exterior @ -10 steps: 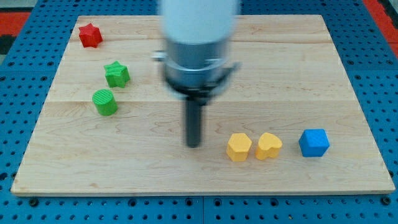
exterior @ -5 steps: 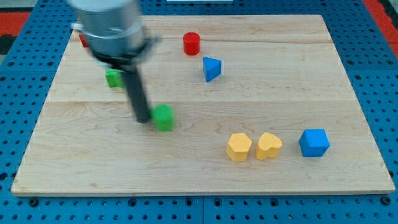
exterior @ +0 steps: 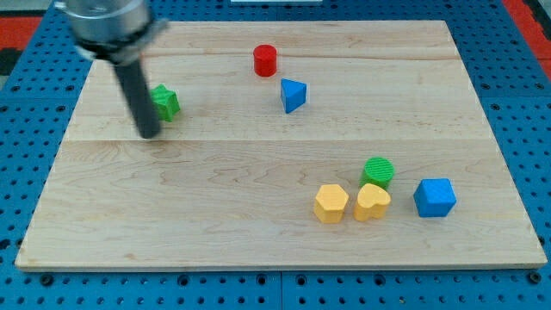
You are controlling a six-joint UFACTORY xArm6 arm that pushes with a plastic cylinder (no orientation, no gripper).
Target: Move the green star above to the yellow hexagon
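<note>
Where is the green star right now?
The green star sits in the upper left part of the wooden board, just right of my tip and nearly touching the rod. It is far from the yellow hexagon near the view's bottom right.

Green star (exterior: 164, 102); yellow hexagon (exterior: 331, 203); yellow heart (exterior: 373, 202); green cylinder (exterior: 377, 172); blue cube (exterior: 434, 197); red cylinder (exterior: 265, 60); blue triangular block (exterior: 293, 95); pale wood board (exterior: 258, 215).

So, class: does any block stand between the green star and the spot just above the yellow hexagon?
Mostly clear. The green star sits beside my tip at the view's upper left. The blue triangular block lies near the straight path, and the green cylinder sits just right of the spot above the yellow hexagon.
</note>
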